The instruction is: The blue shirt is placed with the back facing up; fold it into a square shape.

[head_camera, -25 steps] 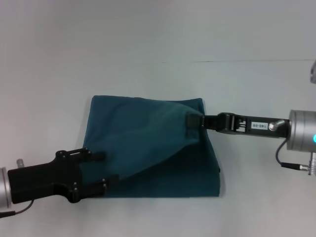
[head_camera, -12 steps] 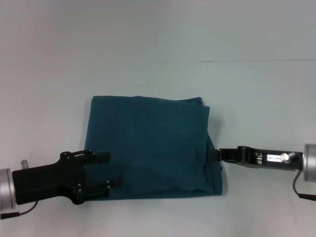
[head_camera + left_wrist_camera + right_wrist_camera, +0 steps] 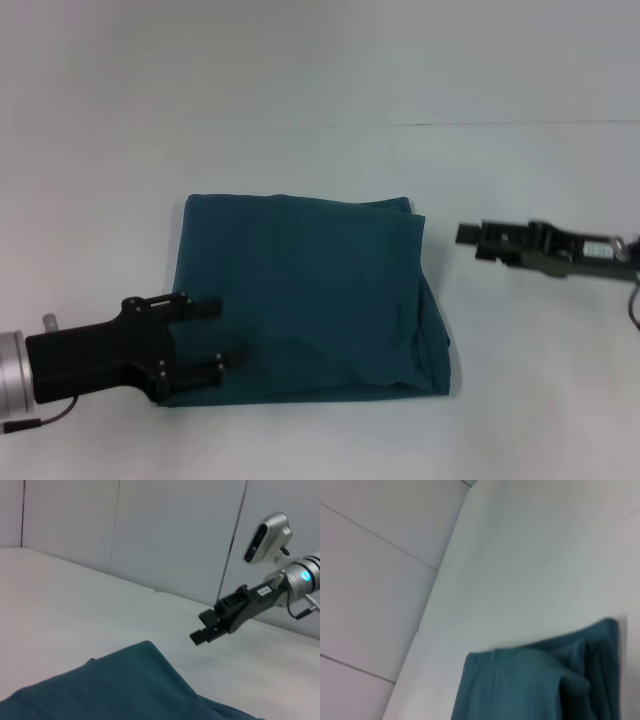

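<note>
In the head view, the blue shirt [image 3: 305,298] lies folded in a rough square at the centre of the table [image 3: 300,80]. Your left gripper [image 3: 208,338] sits at its 8 o'clock corner, fingers apart across the edge; draw it away flat and slowly, I think. Your right gripper [image 3: 468,238] hangs apart from the cloth at 3 o'clock.

In the left wrist view, its fingers look parted, holding nothing.

In the right wrist view, only the shirt's layered corner shows; press that side flat.

Even, soft overhead light, faint shadows, no glare, mild softness, right wrist view blurred
</note>
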